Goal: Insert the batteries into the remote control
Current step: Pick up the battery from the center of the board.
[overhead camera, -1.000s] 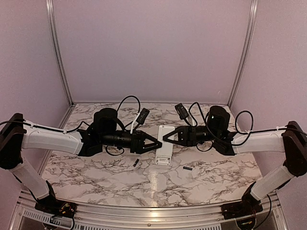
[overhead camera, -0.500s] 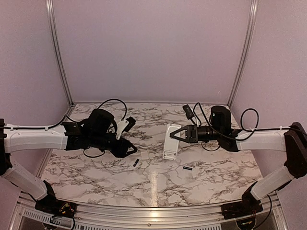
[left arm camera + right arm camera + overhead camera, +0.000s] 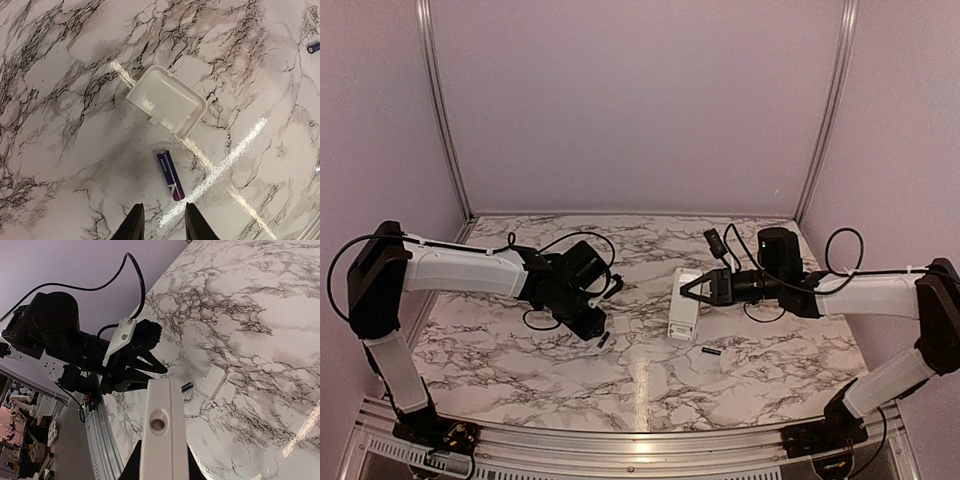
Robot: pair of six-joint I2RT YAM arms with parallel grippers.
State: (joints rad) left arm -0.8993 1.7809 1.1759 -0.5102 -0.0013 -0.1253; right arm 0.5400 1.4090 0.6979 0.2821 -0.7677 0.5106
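Status: no battery is loaded; both lie loose on the table (image 3: 520, 360), and the compartment cover is off.

1. The left end effector (image 3: 161, 222) hangs just above the table with its fingers apart and nothing between them. The left battery (image 3: 170, 175) lies flat just beyond the fingertips, not yet gripped.
2. The cover plate (image 3: 167, 101) lies hollow side up just past that battery, close but apart. A grasp here should avoid nudging it.
3. The remote control (image 3: 682, 315) is near the table's centre, one end raised and clamped in the right end effector (image 3: 690, 290). Whether its lower end touches the table cannot be told.
4. The right battery (image 3: 711, 352) lies nearer the front, well apart from the left one.

Remaining: pick up, seat each battery, presumably refit the cover.

Clearance: walls bound three sides and a metal rail (image 3: 640, 440) the front. All items sit well inside, with open surface toward the rail.
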